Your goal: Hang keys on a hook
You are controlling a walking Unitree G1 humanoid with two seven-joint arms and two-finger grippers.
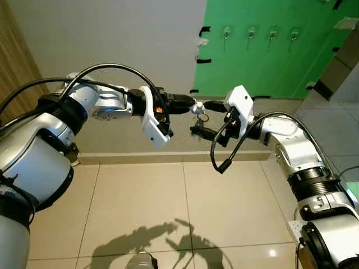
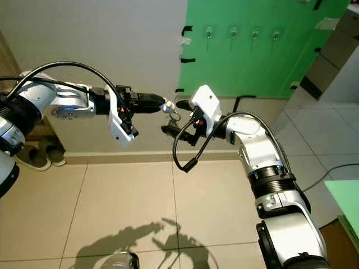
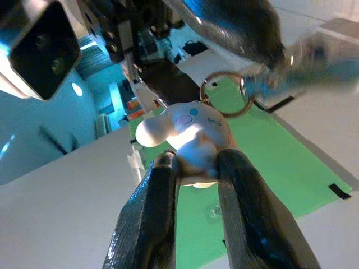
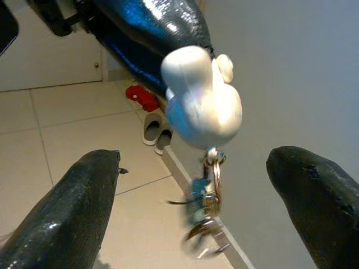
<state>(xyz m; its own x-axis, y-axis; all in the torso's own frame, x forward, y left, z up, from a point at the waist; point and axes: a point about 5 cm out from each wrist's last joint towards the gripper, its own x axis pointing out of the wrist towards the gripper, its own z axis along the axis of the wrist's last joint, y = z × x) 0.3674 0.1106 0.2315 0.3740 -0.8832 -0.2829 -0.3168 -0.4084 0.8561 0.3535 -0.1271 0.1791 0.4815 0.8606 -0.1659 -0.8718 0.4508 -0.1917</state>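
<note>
A key ring with a white plush charm (image 1: 197,106) and small keys (image 1: 202,117) dangling under it hangs in mid-air in front of the white wall. My left gripper (image 1: 191,105) is shut on the charm (image 3: 188,140), with the metal ring (image 3: 224,95) just beyond its fingers (image 3: 151,207). My right gripper (image 1: 205,119) stands open, one finger above and one below the keys (image 4: 202,218), not touching them. A row of several clear hooks (image 1: 251,32) sits high on the green board (image 1: 263,61), beyond and to the right of both grippers.
A pair of slippers (image 2: 39,154) lies by the skirting board at the left. Beige tiled floor (image 1: 168,207) stretches below the arms. A wooden panel (image 1: 14,61) stands at the far left, and a grey-white corner (image 1: 342,73) borders the green board on the right.
</note>
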